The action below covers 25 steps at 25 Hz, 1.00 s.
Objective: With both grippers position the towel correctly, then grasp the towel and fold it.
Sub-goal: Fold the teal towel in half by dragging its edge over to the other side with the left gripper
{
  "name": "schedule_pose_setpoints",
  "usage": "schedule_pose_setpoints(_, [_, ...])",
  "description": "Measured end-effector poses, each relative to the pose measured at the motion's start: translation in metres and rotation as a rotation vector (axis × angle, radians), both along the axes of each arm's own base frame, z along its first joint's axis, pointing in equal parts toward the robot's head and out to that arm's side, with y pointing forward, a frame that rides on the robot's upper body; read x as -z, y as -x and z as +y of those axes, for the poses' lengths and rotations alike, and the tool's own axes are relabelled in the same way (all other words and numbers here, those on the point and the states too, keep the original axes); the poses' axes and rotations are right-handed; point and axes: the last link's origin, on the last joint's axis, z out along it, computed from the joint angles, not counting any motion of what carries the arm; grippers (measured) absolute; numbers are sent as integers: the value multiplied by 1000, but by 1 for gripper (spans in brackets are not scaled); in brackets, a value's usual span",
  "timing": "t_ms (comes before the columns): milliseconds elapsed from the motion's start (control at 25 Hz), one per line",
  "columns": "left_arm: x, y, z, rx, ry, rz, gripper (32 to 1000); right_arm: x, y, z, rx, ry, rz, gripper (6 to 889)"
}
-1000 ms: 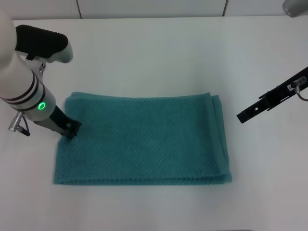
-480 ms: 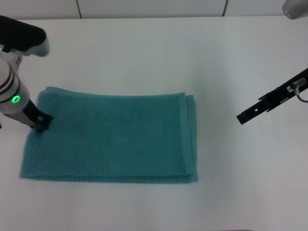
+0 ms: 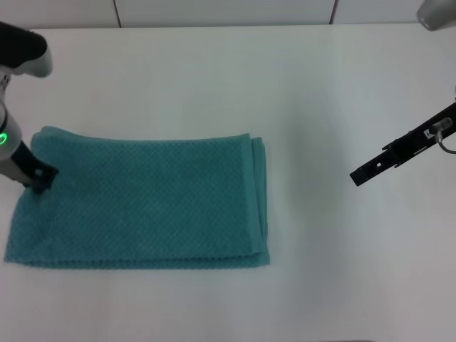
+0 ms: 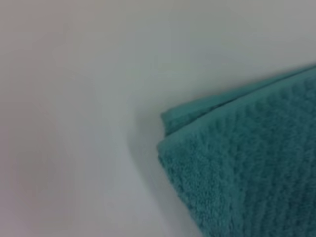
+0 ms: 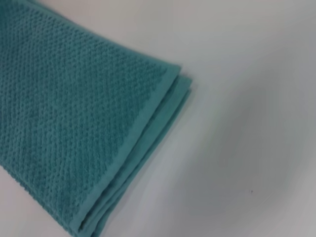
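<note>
The teal waffle-weave towel (image 3: 142, 203) lies flat and folded on the white table, its layered edges to the right (image 3: 260, 199). My left gripper (image 3: 41, 178) holds the towel near its far left corner, fingers closed on the cloth. The left wrist view shows only that layered towel corner (image 4: 247, 163). My right gripper (image 3: 362, 173) hangs open above bare table well to the right of the towel, holding nothing. The right wrist view shows the towel's layered edge and corner (image 5: 89, 113).
The white table (image 3: 320, 271) spreads around the towel, with bare surface to the right and behind it. The towel's left edge (image 3: 8, 246) is close to the left border of the head view. A seamed white wall (image 3: 214, 11) runs along the back.
My left gripper has slid to the left, and the whole towel has moved left with it across the table. The right gripper has stayed in place.
</note>
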Motion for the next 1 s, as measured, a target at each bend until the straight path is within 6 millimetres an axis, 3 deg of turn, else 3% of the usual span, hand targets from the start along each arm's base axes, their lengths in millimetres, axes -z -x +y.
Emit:
schedule_pose_setpoints(80, [1, -14, 0, 12, 18, -5, 121, 0, 0, 0, -2, -1, 0, 874])
schedule_pose_setpoints(200, [5, -55, -1, 70, 53, -40, 128, 0, -1, 0, -2, -5, -1, 874])
schedule_pose_setpoints(400, [21, -150, -10, 259, 148, -225, 140, 1, 1, 3, -13, -11, -2, 874])
schedule_pose_setpoints(480, [35, -173, -16, 307, 196, -336, 145, 3, 3, 5, -17, -6, 0, 874])
schedule_pose_setpoints(640, [67, -179, -21, 287, 233, -499, 155, 3, 5, 8, -24, -6, -2, 874])
schedule_pose_setpoints(800, [99, -166, -16, 241, 213, -568, 165, 3, 3, 9, -24, -17, -5, 874])
schedule_pose_setpoints(1000, [112, -156, -13, 214, 223, -575, 177, 2, 5, 11, -30, -18, -6, 874])
